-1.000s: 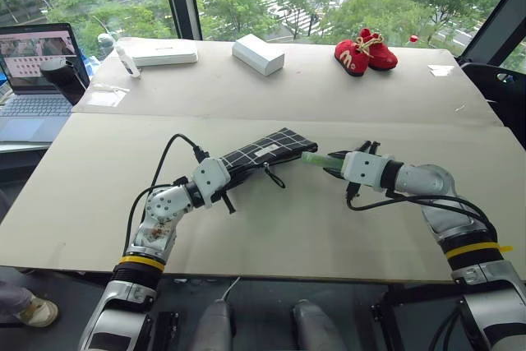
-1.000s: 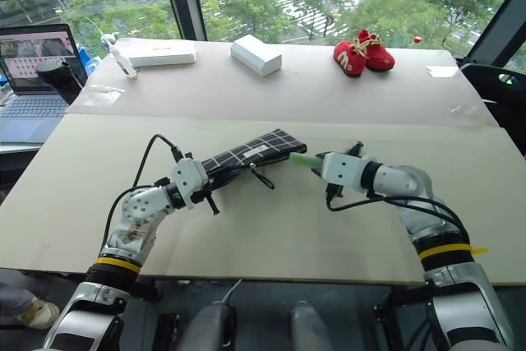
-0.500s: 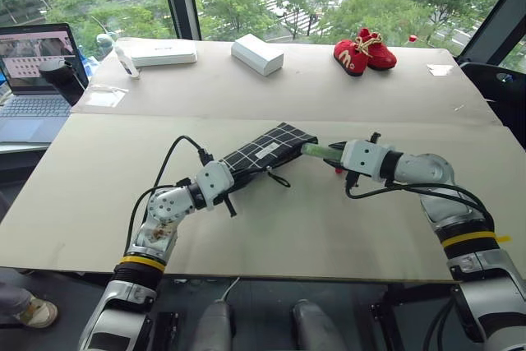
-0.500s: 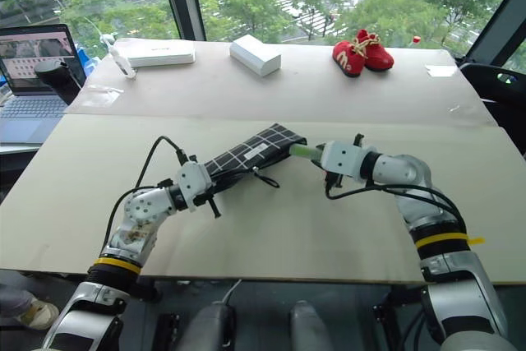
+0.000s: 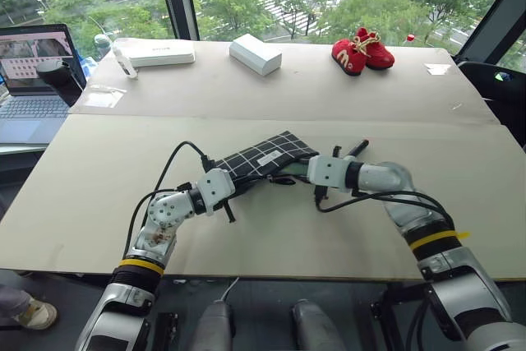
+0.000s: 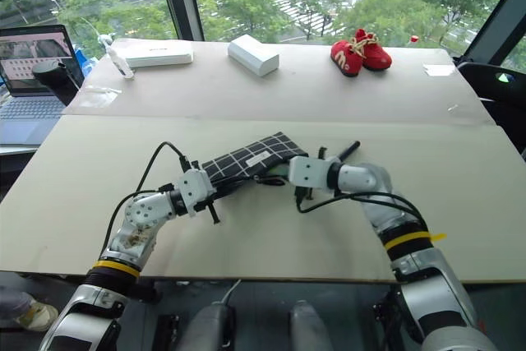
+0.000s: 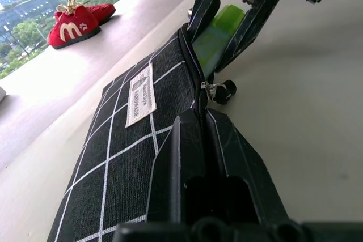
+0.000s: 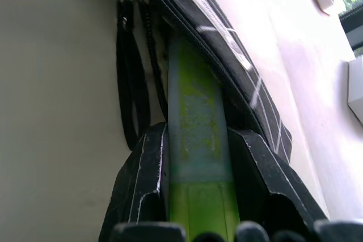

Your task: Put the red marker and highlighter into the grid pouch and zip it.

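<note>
The grid pouch is black fabric crossed by thin white lines in a square grid, with a small white label printed in dark lettering and a black zipper pull cord. The highlighter is bright lime green, paler and translucent along its barrel. Both end effectors, left and right, have black fingers on white-grey housings. The table is a pale beige. Near its far edge sits a pair of small red shoes with a yellow M mark and tan laces, and a white box.
</note>
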